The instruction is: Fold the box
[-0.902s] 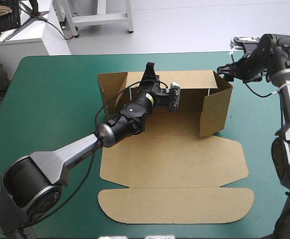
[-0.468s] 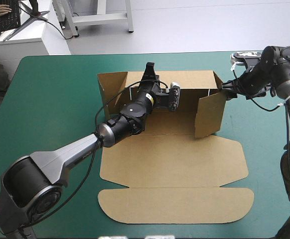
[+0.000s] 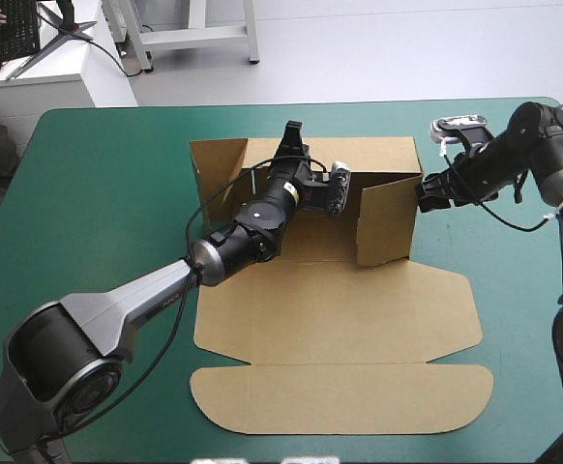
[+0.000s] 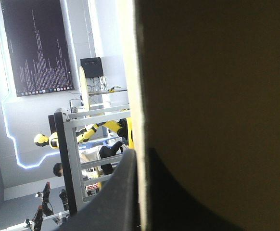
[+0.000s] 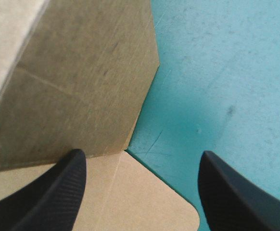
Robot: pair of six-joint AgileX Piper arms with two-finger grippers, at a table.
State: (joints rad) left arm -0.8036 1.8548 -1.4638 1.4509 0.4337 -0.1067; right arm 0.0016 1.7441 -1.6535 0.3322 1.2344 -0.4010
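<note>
The brown box [image 3: 335, 309] lies in the middle of the teal-green cover, its back wall [image 3: 359, 155] raised and its lid [image 3: 340, 398] flat toward the near edge. My left gripper [image 3: 291, 135] reaches over the back wall's top edge and is shut on it; in the left wrist view the board [image 4: 212, 96] stands between the fingers of that gripper [image 4: 139, 155]. The right side flap [image 3: 388, 217] stands upright, swung inward. My right gripper [image 3: 427, 191] is open just outside that flap [image 5: 82, 82], and one finger [image 5: 48, 197] is at its upper part.
The left side flap [image 3: 204, 169] stands upright at the back wall's other end. Bare teal-green cover [image 3: 98, 193] lies left of the box, with a narrower strip [image 3: 514, 290] to its right. A white desk [image 3: 30, 68] stands beyond the far left corner.
My right gripper has moved left toward the box, and the right side flap has swung inward with it. The left arm has stayed on the back wall.
</note>
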